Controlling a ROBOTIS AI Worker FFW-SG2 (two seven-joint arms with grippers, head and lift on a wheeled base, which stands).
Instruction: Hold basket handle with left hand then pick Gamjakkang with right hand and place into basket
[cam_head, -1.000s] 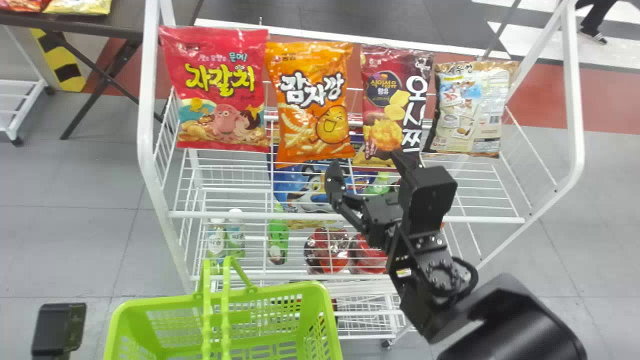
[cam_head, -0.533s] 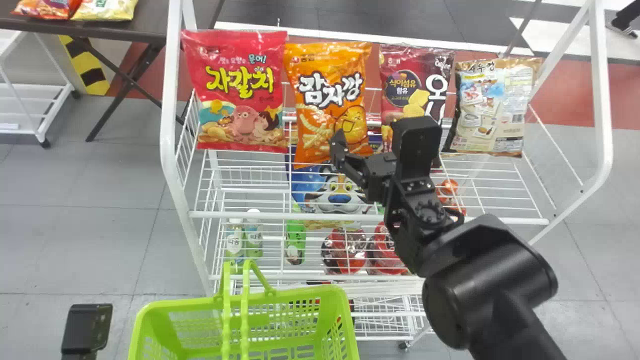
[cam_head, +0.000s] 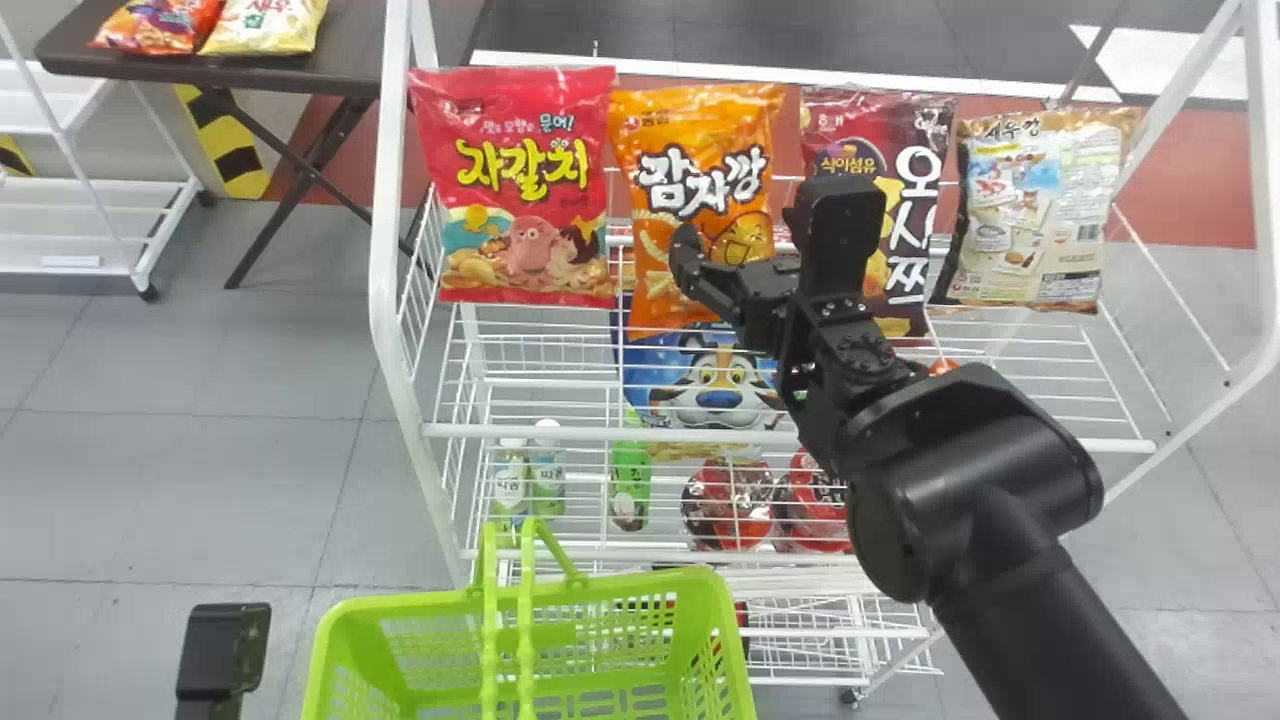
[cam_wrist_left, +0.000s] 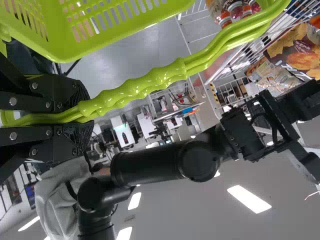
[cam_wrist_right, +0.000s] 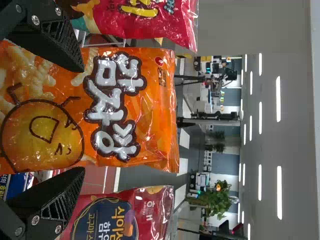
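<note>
- Gripping the basket handle (cam_wrist_left: 145, 87), my left gripper (cam_wrist_left: 82, 117) likely steadies the basket (cam_head: 650, 578) for loading.
- Fingers wide, my right gripper (cam_wrist_right: 82, 120) faces Gamjakkang (cam_head: 700, 180), upright at the rack (cam_head: 550, 431), apparently to pinch both sides.

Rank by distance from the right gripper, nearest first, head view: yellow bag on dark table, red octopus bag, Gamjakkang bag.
1. Gamjakkang bag: directly ahead of the right gripper.
2. Red octopus bag: next bag to the left on the rack.
3. Yellow bag: far left, on the dark table.
</note>
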